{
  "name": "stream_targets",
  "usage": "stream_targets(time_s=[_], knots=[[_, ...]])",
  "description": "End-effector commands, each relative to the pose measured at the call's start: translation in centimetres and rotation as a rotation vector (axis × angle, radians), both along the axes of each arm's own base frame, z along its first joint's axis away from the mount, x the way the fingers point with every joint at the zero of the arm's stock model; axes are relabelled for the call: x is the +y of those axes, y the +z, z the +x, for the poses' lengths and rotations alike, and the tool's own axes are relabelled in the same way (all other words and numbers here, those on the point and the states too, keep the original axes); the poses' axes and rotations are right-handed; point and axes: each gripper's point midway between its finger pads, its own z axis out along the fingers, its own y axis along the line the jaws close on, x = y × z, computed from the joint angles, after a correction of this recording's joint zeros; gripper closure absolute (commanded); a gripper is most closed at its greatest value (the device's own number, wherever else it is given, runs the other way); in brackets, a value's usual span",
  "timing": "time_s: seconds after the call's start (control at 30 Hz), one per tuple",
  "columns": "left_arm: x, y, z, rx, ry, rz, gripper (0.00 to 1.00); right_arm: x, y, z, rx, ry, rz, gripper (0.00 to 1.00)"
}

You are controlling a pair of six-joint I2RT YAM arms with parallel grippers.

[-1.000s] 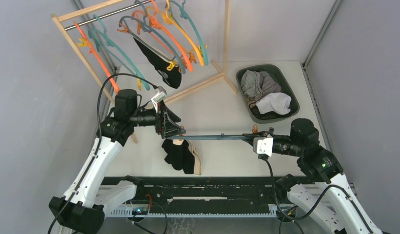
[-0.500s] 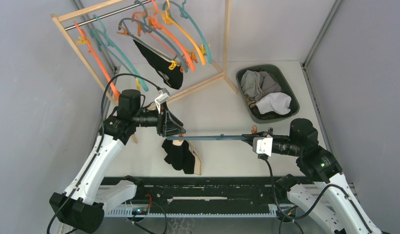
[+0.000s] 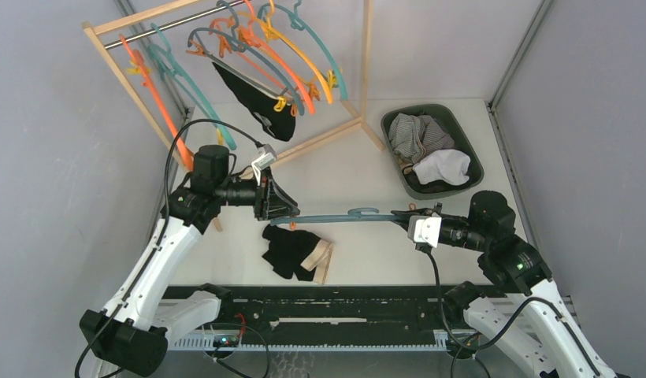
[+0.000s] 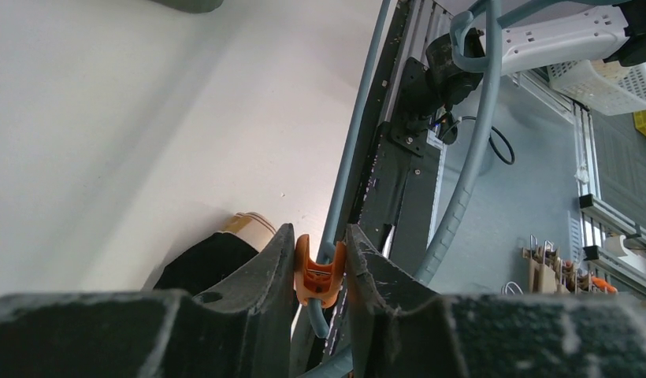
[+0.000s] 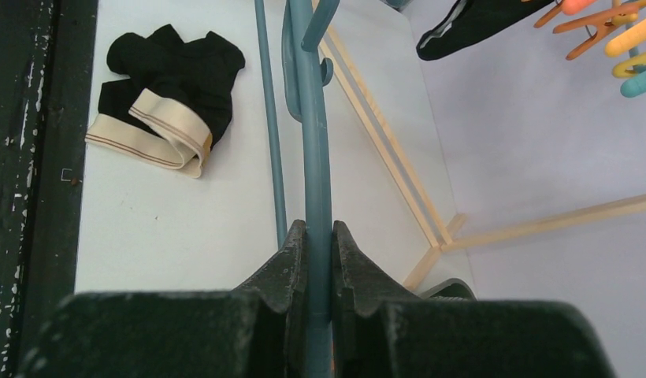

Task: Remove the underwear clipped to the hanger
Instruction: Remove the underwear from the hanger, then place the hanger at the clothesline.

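Observation:
A teal hanger point(image 3: 343, 219) is held level between my two arms. My right gripper point(image 3: 399, 215) is shut on its bar point(image 5: 316, 197). My left gripper point(image 3: 287, 213) is shut on the orange clip point(image 4: 319, 273) at the hanger's left end. Black underwear with a cream waistband point(image 3: 295, 250) lies loose on the table below the hanger; it also shows in the right wrist view point(image 5: 170, 87) and partly in the left wrist view point(image 4: 209, 264). Another black underwear point(image 3: 257, 102) hangs clipped to a hanger on the rack.
A wooden rack point(image 3: 146, 20) at the back left carries several teal and orange hangers. A dark green basket point(image 3: 469, 150) at the back right holds grey and white cloth items. A black rail point(image 3: 320, 303) runs along the near table edge.
The black underwear has come off the clip and dropped flat onto the table. The hanger has rolled so that its hook shows.

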Motion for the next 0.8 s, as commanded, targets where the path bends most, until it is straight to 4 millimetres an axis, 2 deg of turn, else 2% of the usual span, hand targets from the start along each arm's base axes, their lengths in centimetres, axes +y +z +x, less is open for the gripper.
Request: stream_targets(time_s=[0.0,0.17,0.3,0.4,0.57,0.67,0.77], knots=[[-0.2,1.0,-0.7,-0.031,-0.033,-0.018,0.67,0.0,2.1,1.1,-0.073,-0.039,0.055,1.0],[-0.1,1.2,-0.9,-0.046,-0.033,-0.019,0.46,0.0,1.9,1.1,-0.069,-0.038,0.053,1.0],[0.2,1.9,-1.3,-0.094,-0.034,-0.021,0.25,0.2,1.1,0.6,-0.044,-0.01,0.033,1.0],[0.5,2.7,-1.5,-0.166,-0.032,-0.014,0.16,0.3,0.5,0.2,-0.024,0.017,0.017,1.0],[1.3,5.0,-1.5,-0.307,-0.002,0.004,0.04,0.6,-0.2,-0.6,0.015,0.06,-0.003,1.0],[1.5,6.9,-1.7,-0.39,0.005,-0.006,0.03,0.9,-0.6,-1.0,0.063,0.086,-0.013,1.0],[1.6,7.6,-2.5,-0.439,-0.019,-0.013,0.03,1.3,-0.3,-1.5,0.098,0.111,0.001,1.0]])
